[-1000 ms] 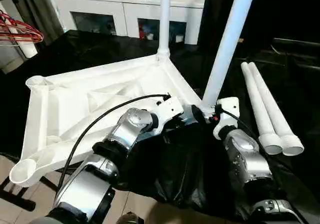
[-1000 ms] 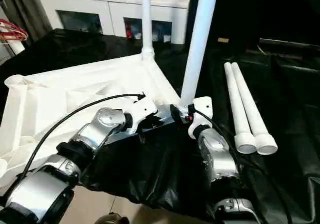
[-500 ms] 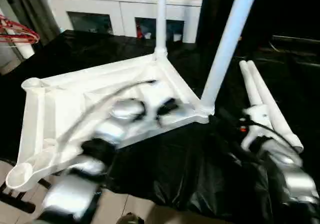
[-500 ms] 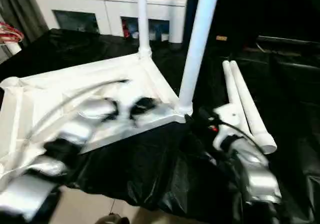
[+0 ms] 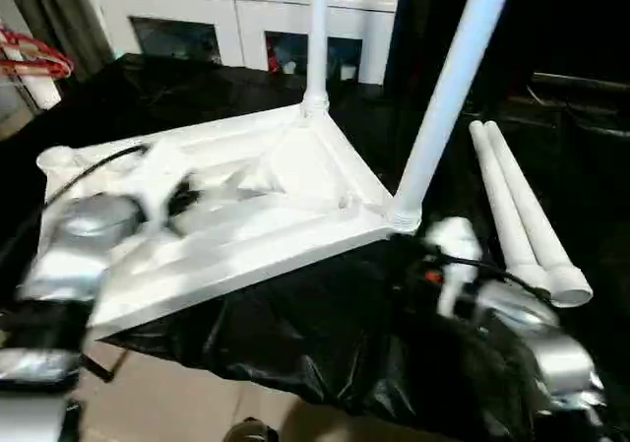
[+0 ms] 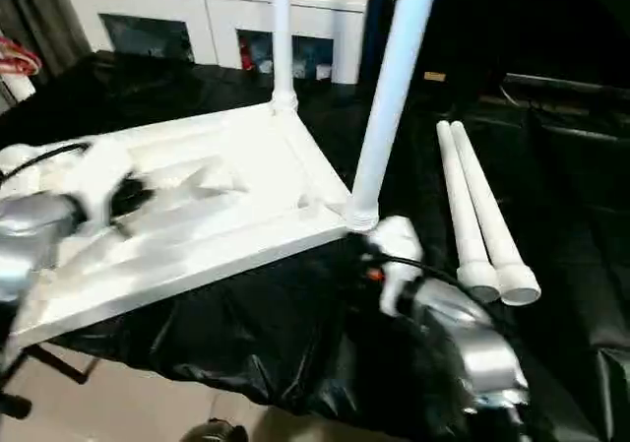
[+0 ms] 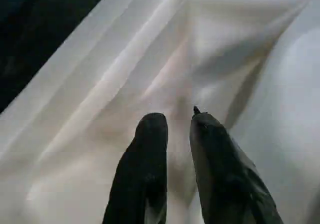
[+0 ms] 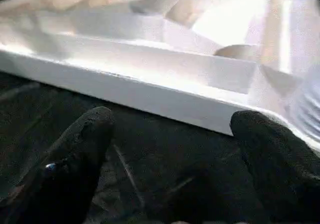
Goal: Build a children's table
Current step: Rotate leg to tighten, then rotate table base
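The white table top lies upside down on the black sheet, and its left end hangs past the sheet's front edge. Two legs stand up in its corners. Two more legs lie by the sheet's right side. The left gripper hangs over the top, slightly apart and empty. The right gripper is wide and empty

Dim room, glare washing out the white table top, left arm smeared by motion blur, black cloth swallowing shadow detail
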Available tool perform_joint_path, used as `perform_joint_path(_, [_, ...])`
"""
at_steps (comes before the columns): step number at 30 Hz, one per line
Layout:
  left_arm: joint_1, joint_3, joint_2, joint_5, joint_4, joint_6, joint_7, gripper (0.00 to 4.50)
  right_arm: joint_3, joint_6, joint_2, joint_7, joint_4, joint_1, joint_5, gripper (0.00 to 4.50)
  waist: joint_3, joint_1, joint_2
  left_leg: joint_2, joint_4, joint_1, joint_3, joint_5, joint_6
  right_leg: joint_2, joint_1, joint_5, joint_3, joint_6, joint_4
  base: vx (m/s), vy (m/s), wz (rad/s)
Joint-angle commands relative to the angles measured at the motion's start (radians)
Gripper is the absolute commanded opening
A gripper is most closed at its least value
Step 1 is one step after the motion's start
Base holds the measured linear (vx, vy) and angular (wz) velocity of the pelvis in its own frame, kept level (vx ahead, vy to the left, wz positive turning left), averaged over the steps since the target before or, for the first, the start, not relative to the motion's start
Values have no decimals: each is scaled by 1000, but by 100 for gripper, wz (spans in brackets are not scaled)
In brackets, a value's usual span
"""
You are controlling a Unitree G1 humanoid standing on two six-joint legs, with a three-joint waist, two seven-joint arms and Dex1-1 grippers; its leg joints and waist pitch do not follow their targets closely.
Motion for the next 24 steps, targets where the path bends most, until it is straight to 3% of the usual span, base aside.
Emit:
perform_joint_path(1, [5, 4, 28, 22, -13, 27, 23, 61, 7, 55, 9, -56, 31, -21, -32, 384, -62, -4, 9, 58, -92, 28, -30, -356, -34, -75, 26, -305, 51, -173, -77, 0, 0, 0])
perform_joint_path(3, [14, -6, 49, 41, 11, 26, 36, 59, 0, 95, 27, -92, 48, -38, -28, 381, -62, -3, 10, 57, -90, 33, -28, -366, -41, -77, 22, -292, 54, -175, -79, 0, 0, 0])
perform_joint_path(4, [18, -21, 65, 67, 45, 22, 57, 59, 1, 122, 36, -120, 59, -50, -38, 381, -63, -1, 17, 56, -89, 33, -29, -374, -47, -77, 24, -286, 55, -176, -79, 0, 0, 0])
perform_joint_path(5, [18, -21, 65, 67, 45, 22, 57, 41, 1, 122, 36, -120, 59, -50, -38, 358, -63, -3, 12, 54, -91, 29, -30, -371, -49, -76, 28, -282, 54, -169, -78, 0, 0, 0])
perform_joint_path(6, [20, -36, 77, 89, 64, 18, 78, 29, 5, 134, 39, -132, 64, -55, -46, 347, -64, 0, 14, 55, -90, 31, -31, -369, -53, -78, 28, -281, 55, -162, -79, 0, 0, 0])
perform_joint_path(8, [19, -43, 79, 98, 75, 14, 86, 18, 9, 124, 41, -129, 66, -56, -51, 339, -65, 0, 16, 56, -91, 30, -32, -369, -56, -79, 29, -274, 54, -160, -77, 0, 0, 0])
perform_joint_path(9, [17, -52, 74, 98, 92, 14, 83, 10, 18, 106, 45, -128, 75, -61, -61, 315, -67, 0, 14, 56, -90, 29, -32, -365, -56, -80, 31, -258, 54, -164, -76, 0, 0, 0])
perform_joint_path(10, [17, -54, 72, 96, 95, 15, 81, 10, 20, 104, 46, -128, 78, -63, -63, 315, -67, 2, 19, 56, -89, 30, -33, -364, -57, -81, 29, -254, 54, -167, -75, 0, 0, 0])
perform_joint_path(14, [25, -90, 63, 98, 129, 8, 48, 0, 31, 88, 64, -161, 125, -94, -86, 293, -66, -3, 16, 54, -89, 28, -33, -371, -60, -81, 31, -260, 53, -176, -75, 0, 0, 0])
perform_joint_path(16, [33, -107, 63, 94, 129, -1, 14, 0, 30, 84, 72, -178, 149, -110, -93, 255, -67, -2, 16, 57, -89, 31, -33, -373, -61, -83, 29, -264, 54, -179, -76, 0, 0, 0])
perform_joint_path(19, [44, -137, 68, 65, 95, -13, -88, 0, 26, 63, 88, -205, 221, -154, -107, 252, -68, -3, 15, 56, -89, 32, -32, -362, -67, -83, 29, -250, 55, -191, -72, 0, 0, 0])
perform_joint_path(20, [47, -148, 74, 45, 69, -26, -143, 0, 23, 47, 93, -209, 252, -171, -112, 227, -68, -2, 10, 57, -88, 31, -31, -346, -63, -85, 32, -229, 55, -197, -68, 0, 0, 0])
perform_joint_path(23, [51, -158, 80, 31, 49, -29, -181, 0, 20, 40, 96, -210, 269, -180, -115, 213, -69, -2, 12, 57, -87, 31, -28, -332, -59, -83, 33, -200, 55, -202, -67, 0, 0, 0])
perform_joint_path(24, [69, -186, 103, -5, -6, -69, -278, 0, 19, 24, 99, -210, 306, -201, -121, 196, -71, 0, 4, 56, -86, 28, -29, -315, -52, -87, 37, -188, 54, -208, -63, 0, 0, 0])
